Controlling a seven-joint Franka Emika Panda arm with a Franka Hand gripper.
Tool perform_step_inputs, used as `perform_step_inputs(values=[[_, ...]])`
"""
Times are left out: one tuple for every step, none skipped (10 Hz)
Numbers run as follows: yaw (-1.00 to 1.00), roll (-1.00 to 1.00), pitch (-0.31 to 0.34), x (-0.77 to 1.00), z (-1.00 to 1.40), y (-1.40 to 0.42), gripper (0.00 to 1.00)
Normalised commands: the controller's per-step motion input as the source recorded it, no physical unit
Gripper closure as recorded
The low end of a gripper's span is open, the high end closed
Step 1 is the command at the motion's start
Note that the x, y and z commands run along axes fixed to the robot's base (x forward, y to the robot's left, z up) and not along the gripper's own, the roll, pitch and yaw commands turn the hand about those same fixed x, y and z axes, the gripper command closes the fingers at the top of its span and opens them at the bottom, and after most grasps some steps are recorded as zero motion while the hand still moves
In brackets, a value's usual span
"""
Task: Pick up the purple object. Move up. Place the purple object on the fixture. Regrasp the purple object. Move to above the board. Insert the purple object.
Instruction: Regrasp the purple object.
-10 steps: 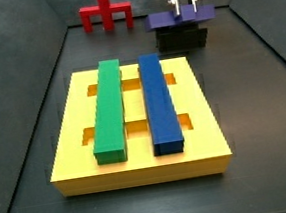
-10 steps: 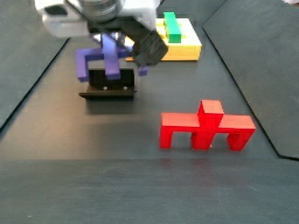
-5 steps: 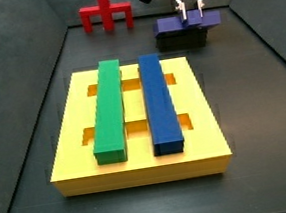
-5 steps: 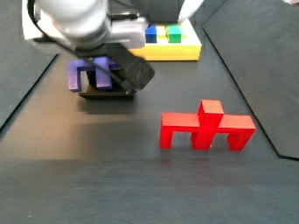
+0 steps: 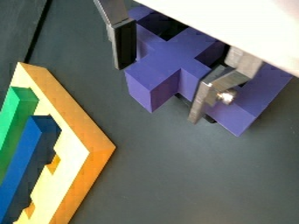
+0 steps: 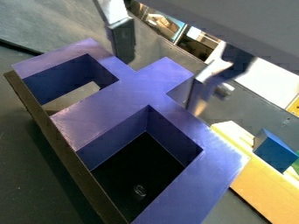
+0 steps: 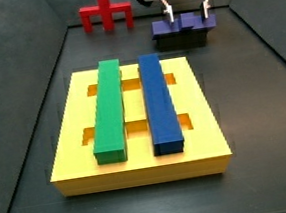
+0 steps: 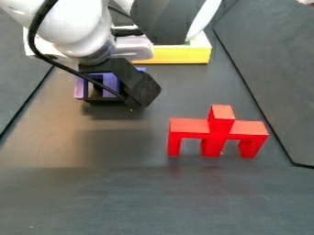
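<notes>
The purple object [image 7: 182, 28] rests on the black fixture [image 7: 185, 41] at the far right, behind the yellow board [image 7: 70, 140]. My gripper [image 7: 185, 18] reaches it at a slant from above, with the fingers down either side of the central stem. In both wrist views the gripper [image 5: 159, 90] [image 6: 162, 83] has its fingers [image 5: 121, 42] around the stem of the purple object [image 5: 158, 72] [image 6: 140, 87], open. In a side view my arm hides most of the purple object [image 8: 88, 87] and the fixture [image 8: 113, 100].
The board carries a long green bar [image 7: 107, 109] and a long blue bar [image 7: 158, 101], and its corner shows in a wrist view [image 5: 52, 166]. A red piece of similar shape [image 7: 105, 13] [image 8: 218, 136] stands on the floor, apart from the fixture. Dark walls enclose the floor.
My gripper has come down with the purple object, which now sits lower on the fixture. The red piece and the board have not moved.
</notes>
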Motion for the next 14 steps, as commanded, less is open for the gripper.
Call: perform_step_inputs(values=[[0.0, 1.0, -0.12, -0.03, 0.36, -0.3, 0.0], [0.0, 1.0, -0.129, -0.01, 0.45, -0.35, 0.0], [0.0, 1.0, -0.134, 0.0, 0.42, -0.33, 0.0], [0.0, 1.0, -0.131, 0.0, 0.37, -0.32, 0.0], [0.0, 1.0, -0.14, 0.0, 0.24, -0.27, 0.0], [0.0, 1.0, -0.16, 0.0, 0.15, -0.23, 0.0], [0.0, 1.0, -0.177, 0.0, 0.05, -0.18, 0.0], [0.0, 1.0, -0.177, -0.04, 0.02, -0.07, 0.0], [0.0, 1.0, -0.169, -0.1, 0.01, 0.03, 0.0], [0.0, 1.0, -0.089, -0.1, 0.04, 0.27, 0.0], [0.0, 1.0, -0.051, -0.12, 0.15, 0.38, 0.0], [0.0, 1.0, -0.074, -0.1, 0.17, 0.35, 0.0], [0.0, 1.0, -0.146, -0.12, 0.09, 0.0, 0.0], [-0.03, 1.0, -0.271, -0.02, 0.07, -0.4, 0.0]])
